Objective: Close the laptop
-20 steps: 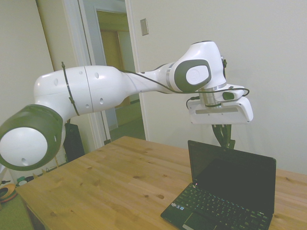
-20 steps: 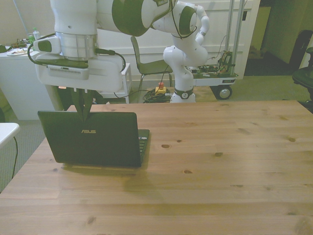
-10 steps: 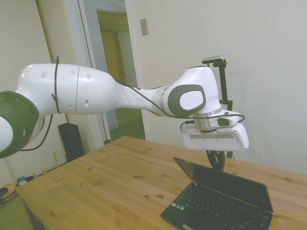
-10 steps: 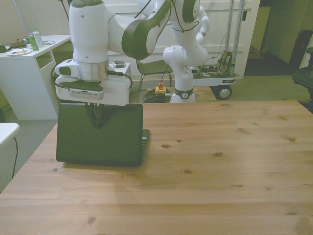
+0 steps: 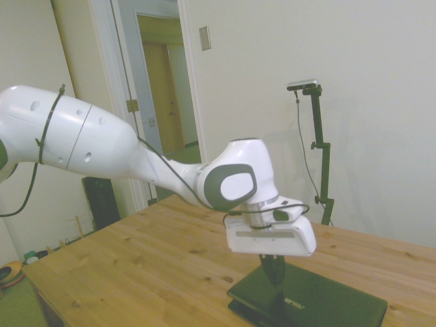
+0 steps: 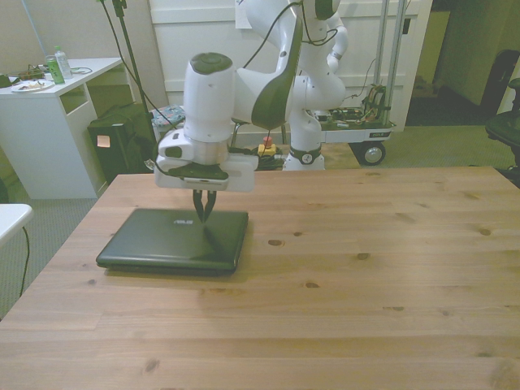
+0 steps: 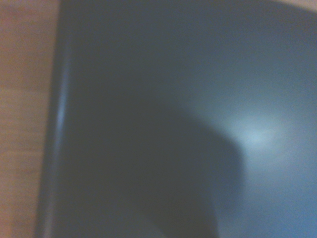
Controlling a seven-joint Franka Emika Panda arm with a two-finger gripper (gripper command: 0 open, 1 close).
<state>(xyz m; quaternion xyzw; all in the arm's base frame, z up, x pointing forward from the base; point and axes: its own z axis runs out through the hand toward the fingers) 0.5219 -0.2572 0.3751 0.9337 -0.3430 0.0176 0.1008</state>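
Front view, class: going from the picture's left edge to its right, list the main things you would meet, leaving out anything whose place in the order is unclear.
White desk → dark bin → closed black laptop → gripper, fingertips together just above the lid → wheeled cart → bare wooden table.

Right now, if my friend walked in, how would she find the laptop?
Look at the wooden table and go to the front view's left side. Under the white robot's hand lies the laptop, a flat black slab with its lid shut, the only dark thing on the wood.
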